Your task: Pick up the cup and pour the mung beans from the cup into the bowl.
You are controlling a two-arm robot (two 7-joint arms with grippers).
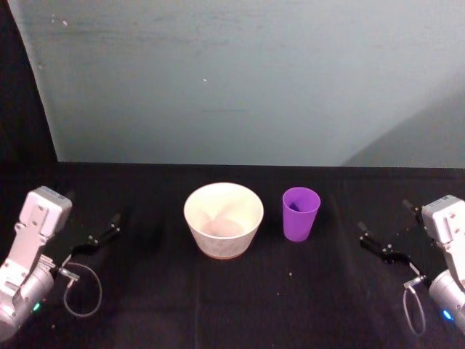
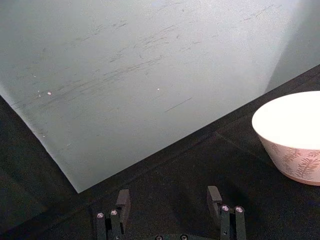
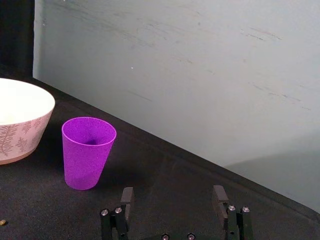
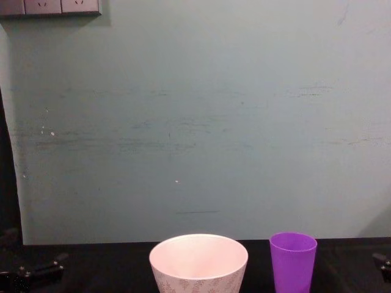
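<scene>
One cream-white bowl [image 1: 221, 243] stands at the lower centre of the head view on the black table [image 1: 232, 313]. Its pale inside lies open to view, and a leaf pattern runs round the outside. One purple cup [image 1: 298, 225] stands upright just right of it, not touching; a dark patch sits low inside, too small to identify. The left gripper [image 1: 98, 238] at lower left and the right gripper [image 1: 389, 233] at lower right both have their fingers spread wide, holding nothing.
</scene>
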